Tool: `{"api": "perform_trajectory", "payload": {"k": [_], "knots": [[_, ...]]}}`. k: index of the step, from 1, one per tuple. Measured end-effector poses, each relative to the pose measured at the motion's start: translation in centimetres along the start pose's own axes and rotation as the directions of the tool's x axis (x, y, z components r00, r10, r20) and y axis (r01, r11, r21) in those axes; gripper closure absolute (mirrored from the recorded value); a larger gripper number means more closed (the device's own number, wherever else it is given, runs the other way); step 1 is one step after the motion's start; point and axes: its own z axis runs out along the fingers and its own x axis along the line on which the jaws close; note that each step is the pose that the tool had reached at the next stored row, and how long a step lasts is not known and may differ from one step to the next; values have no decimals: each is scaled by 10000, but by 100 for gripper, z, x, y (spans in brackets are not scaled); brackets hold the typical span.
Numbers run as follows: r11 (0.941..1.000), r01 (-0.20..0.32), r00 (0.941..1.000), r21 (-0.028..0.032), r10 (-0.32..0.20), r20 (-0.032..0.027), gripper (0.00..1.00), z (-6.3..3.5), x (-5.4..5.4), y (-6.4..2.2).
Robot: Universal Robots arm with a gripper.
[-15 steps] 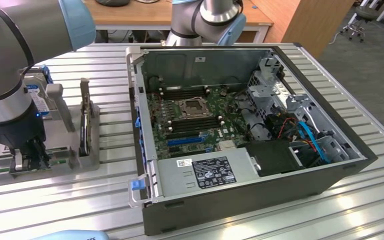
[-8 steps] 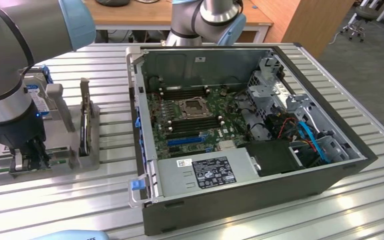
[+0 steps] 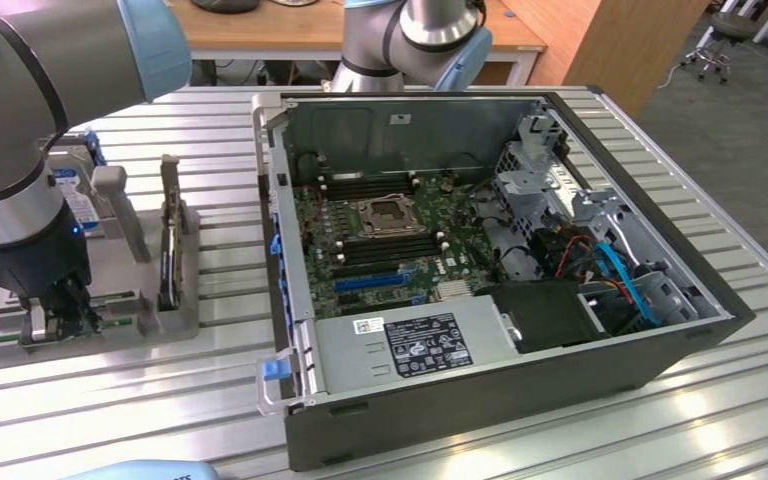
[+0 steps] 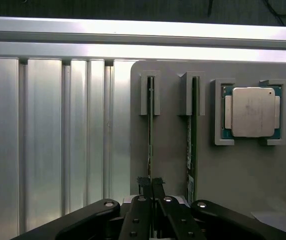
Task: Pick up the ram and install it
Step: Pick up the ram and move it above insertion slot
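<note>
The gripper (image 4: pixel 151 186) is pinching the thin green circuit-board ram stick (image 4: pixel 150 130) in its grey holder (image 4: pixel 170 150); a shallow grip may be risking slippage.

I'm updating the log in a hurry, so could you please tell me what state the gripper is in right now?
Gripper: closed on the ram, which stands in the holder.
</note>
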Motion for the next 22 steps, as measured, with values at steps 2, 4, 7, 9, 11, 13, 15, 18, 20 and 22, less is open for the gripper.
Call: {"api": "perform_trajectory", "payload": {"k": [2,4,7,9,11,13,15,18,20,22], "knots": [[10000,0,10000,0,0,0,88,0,0,0],[10000,0,10000,0,0,-1,88,0,0,0],[10000,0,10000,0,0,0,88,0,0,0],[10000,-1,10000,3,1,1,88,-1,0,0],[10000,0,10000,0,0,-1,88,-4,0,0],[10000,-1,10000,1,1,0,88,-5,1,1],[10000,-1,10000,1,1,0,88,-5,1,1],[10000,0,10000,2,0,1,88,-4,1,0],[10000,0,10000,2,0,0,88,-4,2,0],[10000,0,10000,2,0,1,88,-9,2,1]]}}
